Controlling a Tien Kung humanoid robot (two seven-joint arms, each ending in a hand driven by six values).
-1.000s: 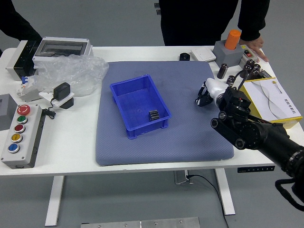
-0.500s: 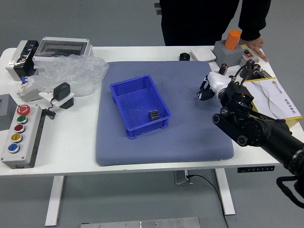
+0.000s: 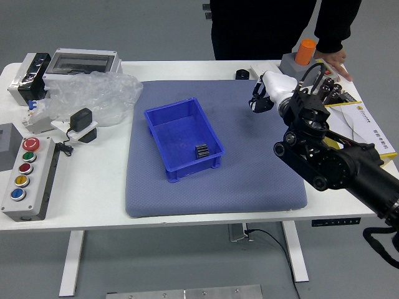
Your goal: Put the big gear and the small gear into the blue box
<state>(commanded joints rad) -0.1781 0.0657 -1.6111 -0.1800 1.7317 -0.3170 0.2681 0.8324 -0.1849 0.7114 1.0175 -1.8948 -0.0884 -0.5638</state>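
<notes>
The right hand is hovering over the mat's far right part (how open it is, or whether it is holding anything, I cannot tell). A dark gear is sitting inside the blue box, by its right wall; mat is stretching between box and hand. A person's hand is resting near the surface's far edge.

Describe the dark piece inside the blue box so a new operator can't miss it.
Find the grey-blue mat on the white table; the blue box stands on it. Inside, toward the box's near right corner, sits a small dark gear. Its ridges set it apart from the rounded black piece beyond the mat's far edge.
</notes>
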